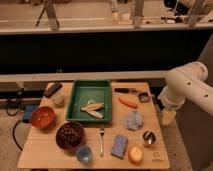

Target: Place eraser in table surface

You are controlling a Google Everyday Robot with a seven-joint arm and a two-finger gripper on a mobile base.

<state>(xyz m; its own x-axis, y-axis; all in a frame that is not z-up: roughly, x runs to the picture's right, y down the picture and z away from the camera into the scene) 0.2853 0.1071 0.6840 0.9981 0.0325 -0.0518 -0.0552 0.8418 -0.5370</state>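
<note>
The eraser (pixel 52 89) is a dark oblong block at the back left corner of the wooden table (pixel 155 160). It appears to rest tilted on a clear cup (pixel 58 99). My white arm (pixel 187 85) comes in from the right. Its end, with the gripper (pixel 168 118), hangs just past the table's right edge, far from the eraser. Nothing shows in the gripper.
A green tray (pixel 80 102) with yellow peels (pixel 93 110) sits at the back middle. Around it are an orange bowl (pixel 43 117), a dark bowl of nuts (pixel 70 135), blue cup (pixel 84 154), fork (pixel 102 140), blue sponge (pixel 119 145), orange fruit (pixel 135 154), metal cup (pixel 148 137), crumpled cloth (pixel 133 120), carrot (pixel 128 103).
</note>
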